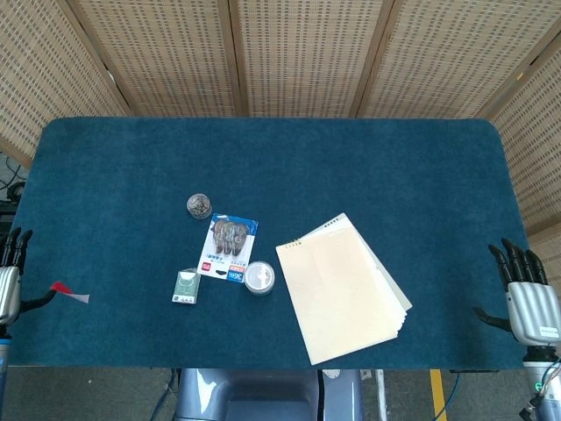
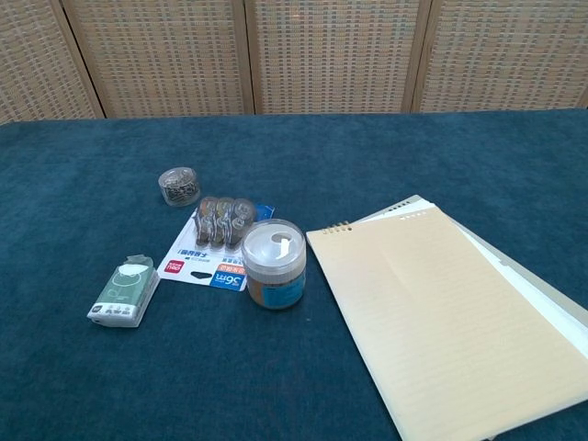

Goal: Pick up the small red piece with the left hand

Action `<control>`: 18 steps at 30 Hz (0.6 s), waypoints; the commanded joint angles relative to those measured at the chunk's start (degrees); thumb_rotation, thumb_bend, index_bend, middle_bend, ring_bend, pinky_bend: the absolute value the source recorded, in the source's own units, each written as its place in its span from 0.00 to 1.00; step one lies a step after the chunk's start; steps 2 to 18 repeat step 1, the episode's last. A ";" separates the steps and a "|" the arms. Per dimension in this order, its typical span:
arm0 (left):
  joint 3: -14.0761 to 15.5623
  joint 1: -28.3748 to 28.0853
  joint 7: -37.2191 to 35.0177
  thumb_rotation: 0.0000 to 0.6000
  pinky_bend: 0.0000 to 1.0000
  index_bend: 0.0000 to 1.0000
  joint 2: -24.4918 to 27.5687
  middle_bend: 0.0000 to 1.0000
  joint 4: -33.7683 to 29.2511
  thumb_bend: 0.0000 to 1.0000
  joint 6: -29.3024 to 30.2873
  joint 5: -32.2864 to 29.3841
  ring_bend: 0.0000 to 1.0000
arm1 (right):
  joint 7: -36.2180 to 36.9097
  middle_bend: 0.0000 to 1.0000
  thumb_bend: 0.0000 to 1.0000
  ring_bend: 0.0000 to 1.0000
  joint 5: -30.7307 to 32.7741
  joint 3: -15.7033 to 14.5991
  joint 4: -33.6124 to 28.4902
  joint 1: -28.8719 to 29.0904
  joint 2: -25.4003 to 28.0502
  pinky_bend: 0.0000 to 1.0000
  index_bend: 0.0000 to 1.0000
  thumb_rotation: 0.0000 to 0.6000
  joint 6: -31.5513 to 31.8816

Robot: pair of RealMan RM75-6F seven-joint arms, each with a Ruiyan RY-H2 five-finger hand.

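Observation:
In the head view my left hand [image 1: 9, 285] sits at the far left edge of the frame, over the table's front left part. At its thumb tip is the small red piece [image 1: 63, 288], a red flag with a pale tail end pointing right. My right hand [image 1: 526, 298] hangs off the table's front right corner, fingers straight and apart, holding nothing. Neither hand nor the red piece shows in the chest view.
On the blue table [image 1: 280, 158] lie a small round tin [image 1: 199, 206], a blue card of clips [image 1: 228, 247], a clear jar with a white lid [image 1: 259, 278], a green packet [image 1: 186, 287] and a yellow notepad [image 1: 344, 288].

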 commanded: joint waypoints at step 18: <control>-0.11 0.18 -0.06 1.00 0.00 0.00 0.14 0.00 -0.09 0.00 0.11 0.30 0.00 | -0.02 0.00 0.05 0.00 -0.02 -0.02 0.02 0.02 0.00 0.00 0.00 1.00 -0.08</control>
